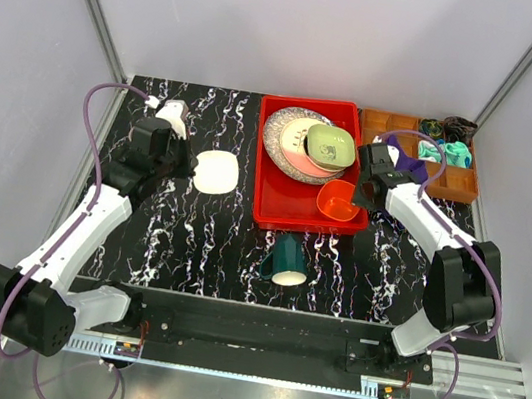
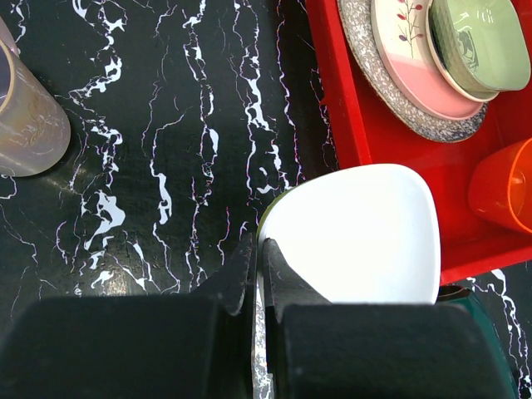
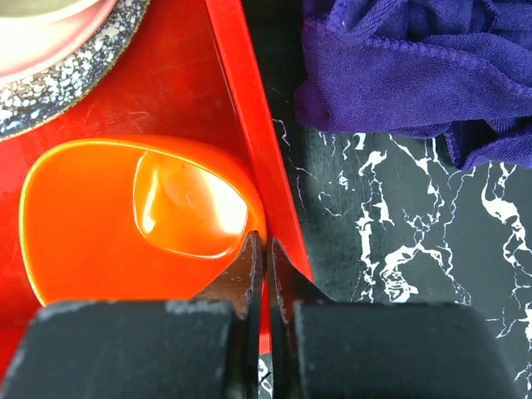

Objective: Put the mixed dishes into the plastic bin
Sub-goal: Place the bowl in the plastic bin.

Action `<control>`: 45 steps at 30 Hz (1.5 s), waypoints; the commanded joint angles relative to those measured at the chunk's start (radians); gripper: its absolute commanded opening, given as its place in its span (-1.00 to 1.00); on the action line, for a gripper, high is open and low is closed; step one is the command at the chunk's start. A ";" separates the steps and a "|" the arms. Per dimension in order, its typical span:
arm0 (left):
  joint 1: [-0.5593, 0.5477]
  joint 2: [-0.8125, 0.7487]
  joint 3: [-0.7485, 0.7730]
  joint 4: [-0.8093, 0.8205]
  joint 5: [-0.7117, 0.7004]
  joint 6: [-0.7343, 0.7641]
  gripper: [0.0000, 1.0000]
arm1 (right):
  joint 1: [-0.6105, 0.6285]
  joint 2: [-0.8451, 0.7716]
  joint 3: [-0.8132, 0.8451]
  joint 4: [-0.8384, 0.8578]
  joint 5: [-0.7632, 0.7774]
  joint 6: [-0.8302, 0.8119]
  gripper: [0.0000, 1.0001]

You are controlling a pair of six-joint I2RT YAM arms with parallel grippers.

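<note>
The red plastic bin (image 1: 262, 214) holds a stack: the speckled grey plate (image 1: 279, 131), the pink-cream plate (image 1: 298, 159) and the light green bowl (image 1: 331, 145). My left gripper (image 1: 191, 162) is shut on the rim of the pale yellow plate (image 2: 357, 233), which hangs just left of the bin (image 2: 332, 83). My right gripper (image 3: 258, 241) is shut on the rim of the orange bowl (image 3: 125, 216), which is inside the bin's front right corner, by the wall (image 3: 249, 108). The dark green mug (image 1: 285, 260) lies on its side in front of the bin. The mauve cup (image 2: 25, 116) stands at the far left.
A brown compartmented tray (image 1: 461, 185) sits at the back right with a purple cloth (image 3: 399, 66) and a teal cloth (image 1: 455, 154). The black marbled tabletop (image 1: 189, 238) spreads left of the bin. Grey walls close in both sides.
</note>
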 commanded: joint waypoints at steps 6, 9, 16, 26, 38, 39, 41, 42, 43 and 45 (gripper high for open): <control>0.003 -0.008 0.000 0.060 0.043 -0.005 -1.00 | -0.019 0.000 -0.002 0.047 0.021 0.039 -0.19; 0.005 0.003 0.017 0.038 0.034 0.009 -1.00 | -0.020 -0.026 -0.007 0.048 0.036 0.052 0.00; -0.029 0.039 0.074 0.034 0.054 0.019 -1.00 | -0.022 -0.203 -0.051 0.065 0.122 0.106 0.15; -0.337 0.328 0.334 0.107 0.005 0.083 -1.00 | -0.026 -0.476 -0.136 0.079 0.203 0.123 0.24; -0.420 0.732 0.735 0.107 0.126 0.277 -1.00 | -0.046 -0.550 -0.212 0.067 0.101 0.187 0.27; -0.422 0.756 0.758 0.101 0.129 0.287 -1.00 | -0.046 -0.553 -0.222 0.068 0.092 0.189 0.27; -0.426 0.809 0.816 0.091 0.152 0.299 -1.00 | -0.046 -0.569 -0.231 0.065 0.091 0.189 0.28; -0.426 0.823 0.830 0.090 0.160 0.299 -1.00 | -0.045 -0.576 -0.240 0.065 0.098 0.190 0.28; -0.426 0.835 0.846 0.086 0.174 0.299 -1.00 | -0.046 -0.592 -0.242 0.059 0.107 0.190 0.28; -0.426 0.871 0.885 0.074 0.192 0.292 -1.00 | -0.046 -0.609 -0.246 0.052 0.134 0.197 0.28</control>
